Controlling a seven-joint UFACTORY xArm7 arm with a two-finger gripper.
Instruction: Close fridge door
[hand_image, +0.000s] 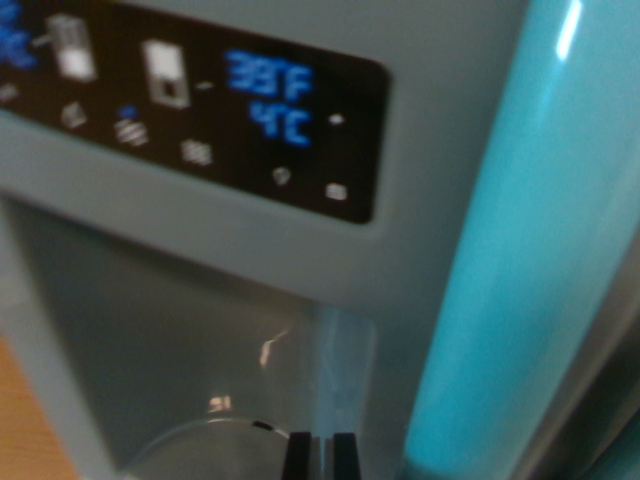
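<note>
Gripper (320, 455) tips peek up at bottom edge, two black fingers (298, 455) almost touching, thin gap between, nothing seen held; cannot tell if truly clenched. Just behind, curved shiny rim (190, 435) in grey dispenser hollow (180, 320). Above it, black screen panel (200, 100) with blue numbers, white icons. Fridge door (450, 60) fills view, very close, blurry. Bright teal strip (520, 250) runs down wrist view's right.

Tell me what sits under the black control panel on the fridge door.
Under the control panel is the recessed dispenser bay, grey-walled with a curved rim at its bottom. The gripper tips cover part of the lower edge; the bay floor is out of frame.
</note>
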